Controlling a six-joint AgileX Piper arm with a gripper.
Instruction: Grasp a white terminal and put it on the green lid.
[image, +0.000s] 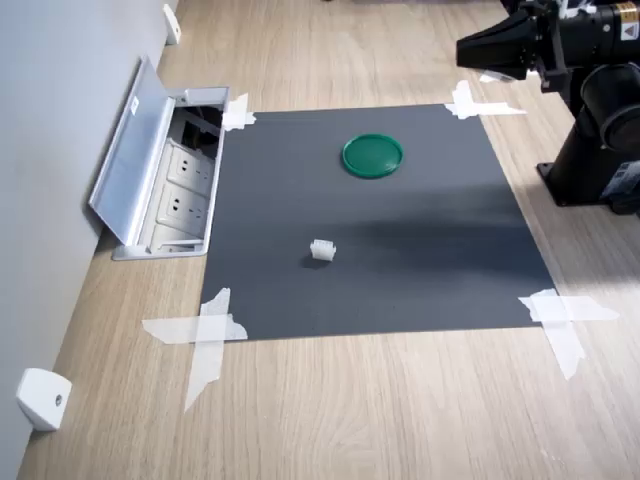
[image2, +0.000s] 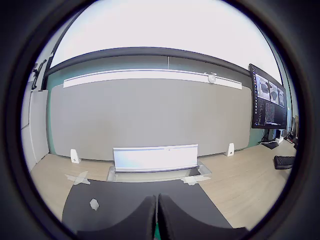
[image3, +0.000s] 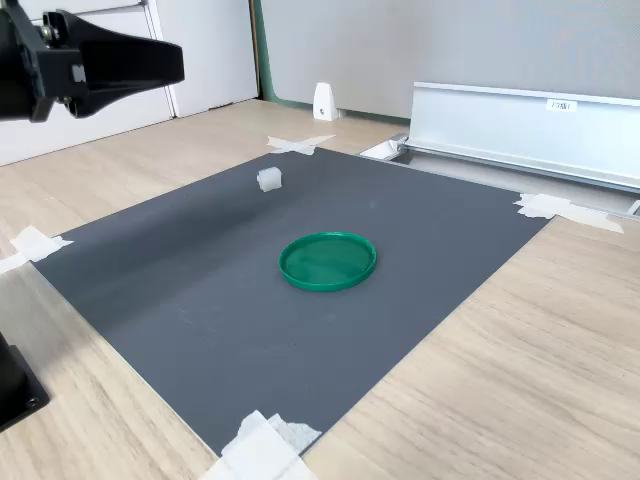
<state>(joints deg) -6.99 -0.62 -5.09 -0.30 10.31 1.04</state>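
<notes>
The white terminal, a tiny ribbed block, lies alone on the dark grey mat. The green lid, a flat round disc with a raised rim, rests on the same mat, well apart from the terminal. My gripper hangs high in the air beyond the mat's edge, far from both. Its black fingers are pressed together with nothing between them.
An open desk socket box with a raised silver cover borders the mat by the grey wall. White tape strips hold the mat's corners. A white wedge piece sits at the wall. The arm's black base stands beside the mat.
</notes>
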